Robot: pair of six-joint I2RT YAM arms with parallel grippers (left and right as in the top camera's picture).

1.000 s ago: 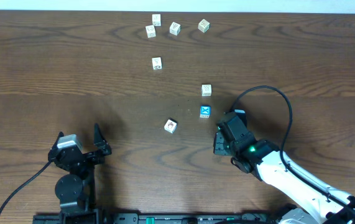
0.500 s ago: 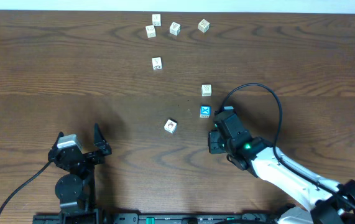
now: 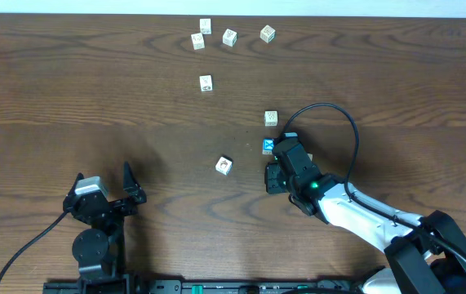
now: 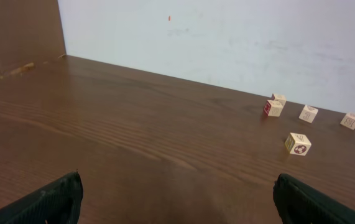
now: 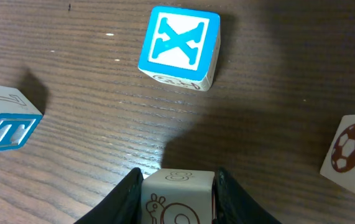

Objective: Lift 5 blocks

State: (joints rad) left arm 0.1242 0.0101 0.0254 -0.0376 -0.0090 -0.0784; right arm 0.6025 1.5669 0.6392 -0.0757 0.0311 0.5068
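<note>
The blue block (image 3: 268, 146) lies flat just right of the table's middle, its top a bright blue X on white with a blue border, turned slightly off the wood grain. The yellowish block (image 3: 271, 118) sits near it at 12 o'clock, not touching. The red-picture block (image 3: 224, 165), whitish and turned cornerwise, lies at 8 o'clock from the blue block. The cream block (image 3: 206, 82) lies at 10 o'clock from the yellowish block, well apart. The snail block (image 5: 178, 200), cream with a line-drawn snail, stands between the fingers of the right gripper (image 5: 179, 182), at 6 o'clock from the blue block; whether it is clamped cannot be told.
</note>
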